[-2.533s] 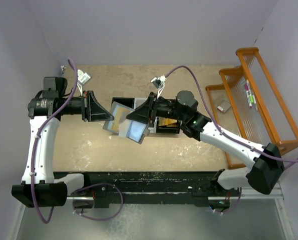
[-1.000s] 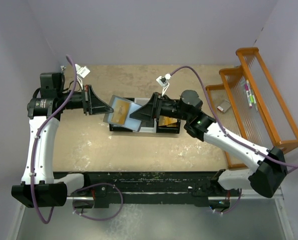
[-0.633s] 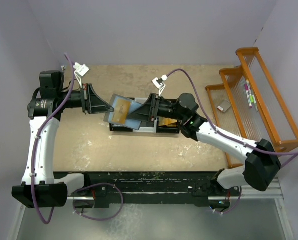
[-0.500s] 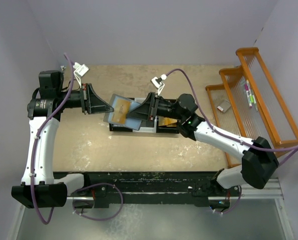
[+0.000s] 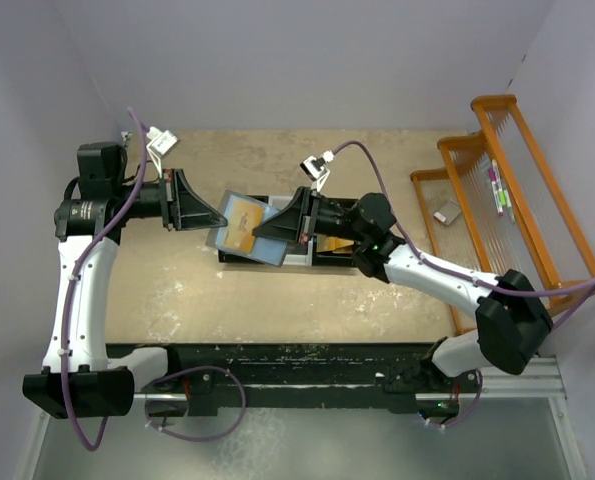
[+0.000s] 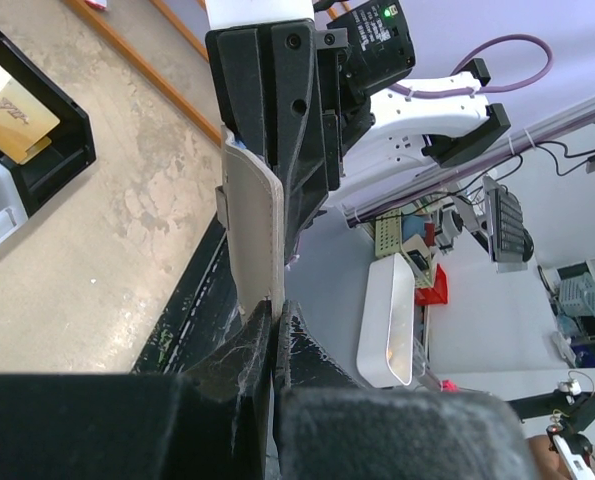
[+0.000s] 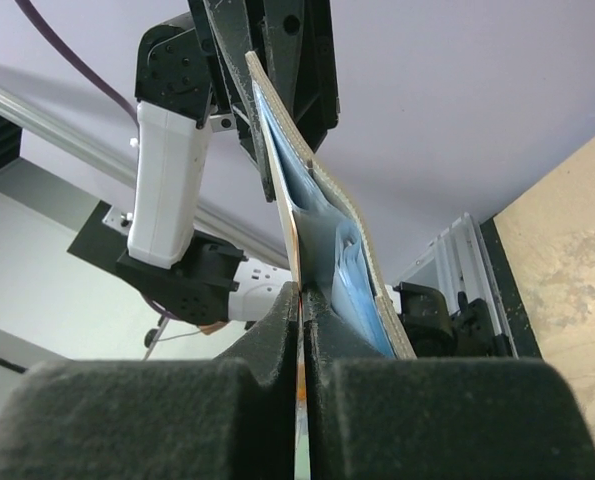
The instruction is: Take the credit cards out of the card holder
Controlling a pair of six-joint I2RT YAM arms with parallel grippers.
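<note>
Top view. My left pincer (image 5: 217,222) is clamped on the 9 o'clock edge of the card holder (image 5: 260,252), which is raised off the table. My right pincer (image 5: 257,234), at its 3 o'clock side, is closed on 1 orange-gold credit card (image 5: 239,220) in its pocket.
</note>
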